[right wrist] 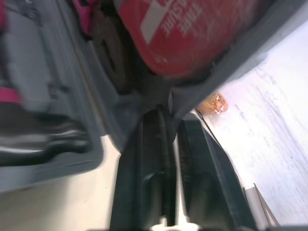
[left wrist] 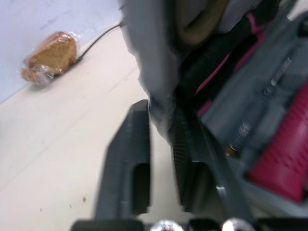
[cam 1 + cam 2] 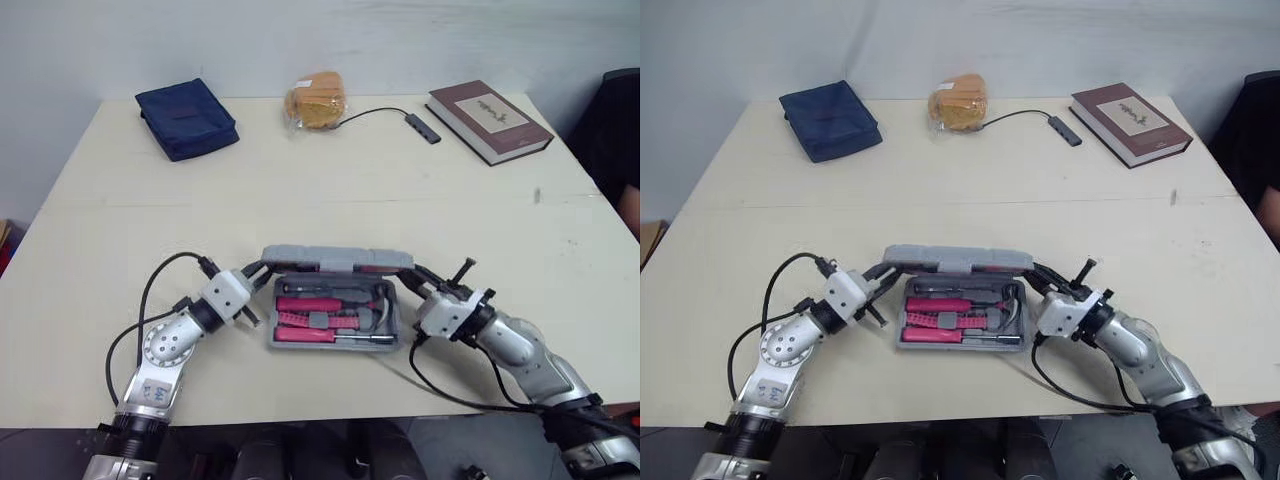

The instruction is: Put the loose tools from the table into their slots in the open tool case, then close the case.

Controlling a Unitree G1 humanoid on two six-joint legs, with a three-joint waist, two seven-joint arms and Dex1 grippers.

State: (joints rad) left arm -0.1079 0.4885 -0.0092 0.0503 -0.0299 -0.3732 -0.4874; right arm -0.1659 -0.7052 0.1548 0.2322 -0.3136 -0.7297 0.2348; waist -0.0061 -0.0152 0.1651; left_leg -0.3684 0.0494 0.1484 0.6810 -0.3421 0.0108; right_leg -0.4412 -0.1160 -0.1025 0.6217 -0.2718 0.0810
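Sitting near the front edge of the surface [image 3: 420, 200], the case [image 3: 335, 343] holds pink-handled tools [image 3: 310, 318], its lid [image 3: 337, 260] half raised. The left end effector [image 3: 262, 272] pinches the lid's left corner, fingers [image 2: 127, 163] nearly together on its rim. The right end effector [image 3: 412, 276] is clamped likewise on the right corner. Beyond lie a pouch [image 3: 187, 118], bread [image 3: 315, 100] and a book [image 3: 488, 120].

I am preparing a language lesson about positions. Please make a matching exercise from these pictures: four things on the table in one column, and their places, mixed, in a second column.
Things:
1 blue pouch
2 book
3 bagged bread
4 tool case

Places:
a near side, middle
b far right
c far left
d far middle

Pairs: 1-c, 2-b, 3-d, 4-a.
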